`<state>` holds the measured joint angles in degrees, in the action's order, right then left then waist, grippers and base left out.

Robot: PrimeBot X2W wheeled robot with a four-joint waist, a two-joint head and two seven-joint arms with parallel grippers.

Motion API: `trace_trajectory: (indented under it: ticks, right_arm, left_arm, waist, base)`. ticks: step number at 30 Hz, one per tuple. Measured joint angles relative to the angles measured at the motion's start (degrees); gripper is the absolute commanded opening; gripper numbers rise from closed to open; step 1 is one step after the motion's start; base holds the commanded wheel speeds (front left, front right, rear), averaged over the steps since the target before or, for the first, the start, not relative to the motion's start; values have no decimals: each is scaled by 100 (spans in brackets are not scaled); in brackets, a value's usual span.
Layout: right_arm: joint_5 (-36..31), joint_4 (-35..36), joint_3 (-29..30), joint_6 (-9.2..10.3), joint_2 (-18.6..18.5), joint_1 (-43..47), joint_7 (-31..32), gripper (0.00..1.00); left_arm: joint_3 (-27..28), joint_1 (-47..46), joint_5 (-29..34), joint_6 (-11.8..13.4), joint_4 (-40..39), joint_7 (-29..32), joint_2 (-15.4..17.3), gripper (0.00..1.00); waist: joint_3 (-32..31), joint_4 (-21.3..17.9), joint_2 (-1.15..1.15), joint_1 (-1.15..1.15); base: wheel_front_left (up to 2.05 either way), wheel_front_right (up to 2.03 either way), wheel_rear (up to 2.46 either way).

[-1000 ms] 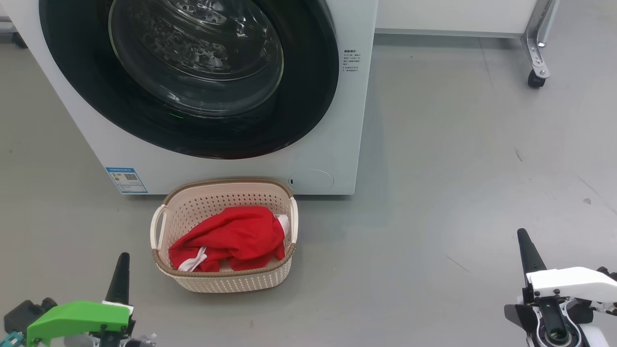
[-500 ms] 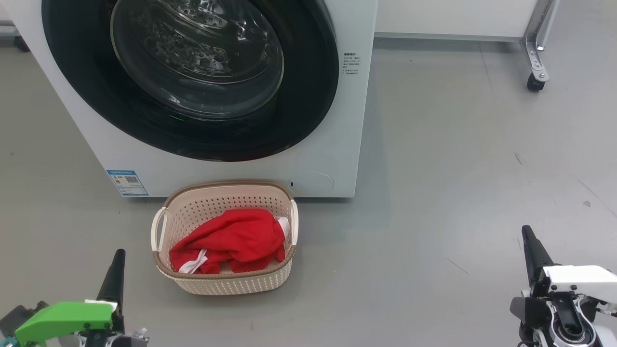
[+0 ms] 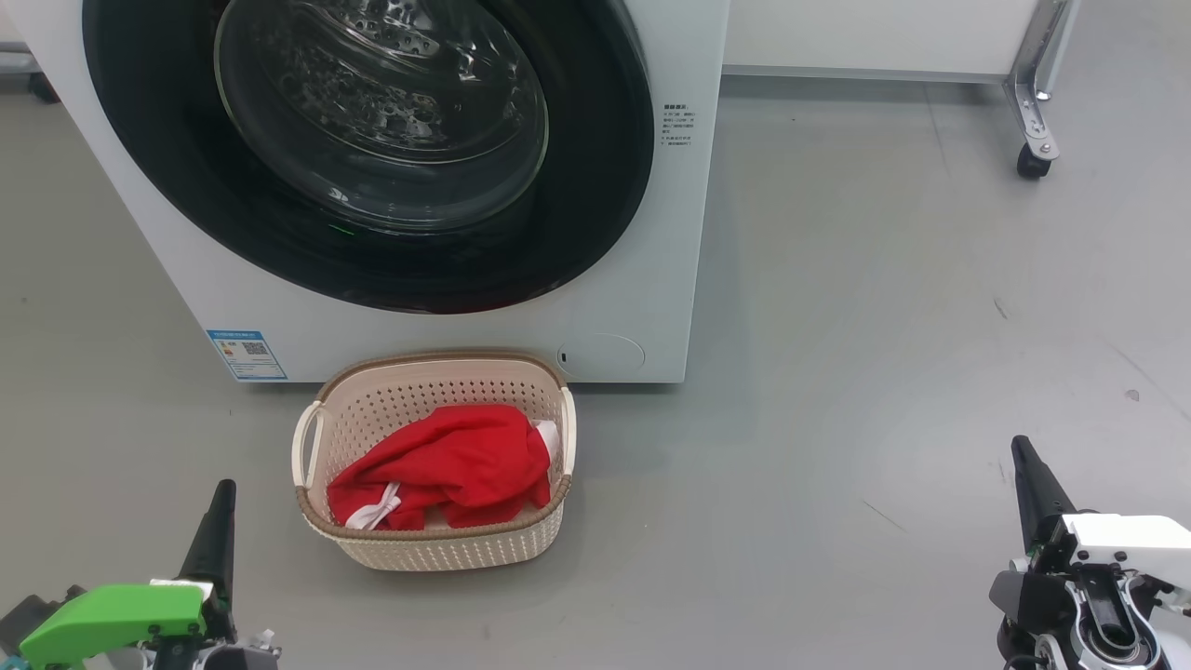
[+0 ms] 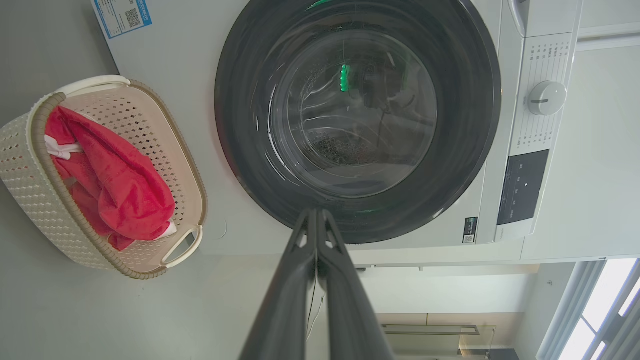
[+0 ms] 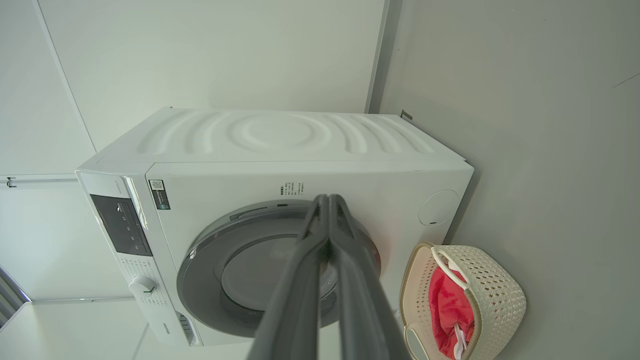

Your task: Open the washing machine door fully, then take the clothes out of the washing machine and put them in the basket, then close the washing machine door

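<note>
You'll find the red clothes [image 3: 447,461] soft, light and limp, heaped in the basket [image 3: 447,551] on the floor [image 3: 837,326] before the washing machine door [image 3: 600,186], which looks shut; pinch a raised fold if needed. Your left claw [image 3: 223,491] and right claw [image 3: 1023,454] are pinched closed, empty, touching nothing.

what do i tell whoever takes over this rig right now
Left claw: shut, empty, raised, clear of everything.
Right claw: shut, empty, also clear.
Clothes: in the basket, on the floor just in front of the washer, below the door.
Door: looks shut, flush with the front.
Done: clothes out and in the basket, door closed; no red seen through the glass.
Left: nothing that I can see.
</note>
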<state>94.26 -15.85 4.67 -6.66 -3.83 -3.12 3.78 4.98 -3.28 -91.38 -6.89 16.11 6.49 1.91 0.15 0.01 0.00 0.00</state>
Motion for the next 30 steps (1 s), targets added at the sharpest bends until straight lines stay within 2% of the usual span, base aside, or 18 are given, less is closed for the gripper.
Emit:
trace_trajectory:
  ticks: [30]
  right_arm:
    - [0,-24,13,-31,0,-3,2,0]
  left_arm:
    - [0,-1,0,0,-15,-1,0,0]
  waist:
    - [0,-1,0,0]
  base:
    - [0,0,0]
